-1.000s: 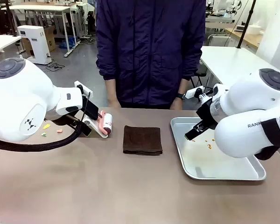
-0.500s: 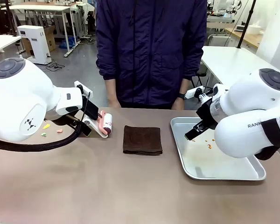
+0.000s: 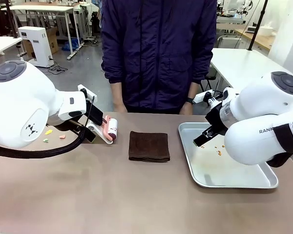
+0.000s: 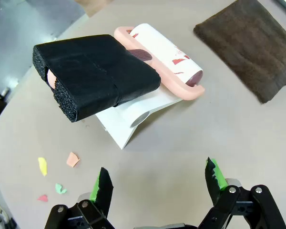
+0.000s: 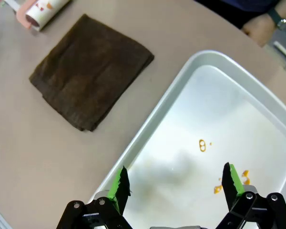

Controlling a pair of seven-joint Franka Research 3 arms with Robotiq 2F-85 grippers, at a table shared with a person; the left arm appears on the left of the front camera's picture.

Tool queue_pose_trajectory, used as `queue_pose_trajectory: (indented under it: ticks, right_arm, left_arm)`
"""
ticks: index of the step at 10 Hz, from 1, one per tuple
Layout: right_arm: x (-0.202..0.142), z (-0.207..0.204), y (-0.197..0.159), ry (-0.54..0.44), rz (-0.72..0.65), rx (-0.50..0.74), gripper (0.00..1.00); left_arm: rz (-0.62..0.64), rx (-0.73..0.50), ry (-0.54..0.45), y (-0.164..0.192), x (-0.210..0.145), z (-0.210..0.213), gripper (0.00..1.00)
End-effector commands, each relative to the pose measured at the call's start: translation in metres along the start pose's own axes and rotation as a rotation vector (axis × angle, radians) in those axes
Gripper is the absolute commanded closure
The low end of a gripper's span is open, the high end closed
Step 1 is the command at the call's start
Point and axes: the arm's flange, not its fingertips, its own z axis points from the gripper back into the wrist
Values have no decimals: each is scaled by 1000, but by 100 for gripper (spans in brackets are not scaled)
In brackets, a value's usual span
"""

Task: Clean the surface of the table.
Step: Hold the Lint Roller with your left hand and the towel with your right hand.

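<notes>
Table — taupe top, spread across foreground of front view, long axis L–R, far edge toward person. L gripper: jaws spread wide, nothing held, hung above table nr lint roller. R gripper: jaws apart, empty, over tray. Brown towel laid mid-table. Paper scraps seen clearly in L wrist view; orange crumbs — in R wrist view.

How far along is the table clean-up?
Early. Possibly done: a few orange crumbs lie in the tray. In hand: nothing; the left gripper is open and empty near the lint roller, and the right gripper is open and empty above the tray. Left: coloured scraps lie on the table at the robot's left, and the roller and brown cloth sit unused.
</notes>
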Motion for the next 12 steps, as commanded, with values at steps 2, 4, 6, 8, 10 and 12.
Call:
queue_pose_trajectory:
  ticks: [2,4,6,8,10,12]
  right_arm:
    - [0,0,0,0,0,0,0]
    - [0,0,0,0,0,0,0]
    - [-1,40,1,128,-170,63,0]
    - [-10,87,-9,128,-306,165,0]
    - [-34,129,-30,66,-397,389,0]
    - [-73,157,-60,-27,-569,516,0]
  left_arm:
    - [0,0,0,0,0,0,0]
    - [0,0,0,0,0,0,0]
    - [191,-91,137,-1,4,37,0]
    - [295,-157,117,-2,1,79,0]
    - [354,-386,13,12,-10,120,0]
    - [398,-522,-63,46,-35,148,0]
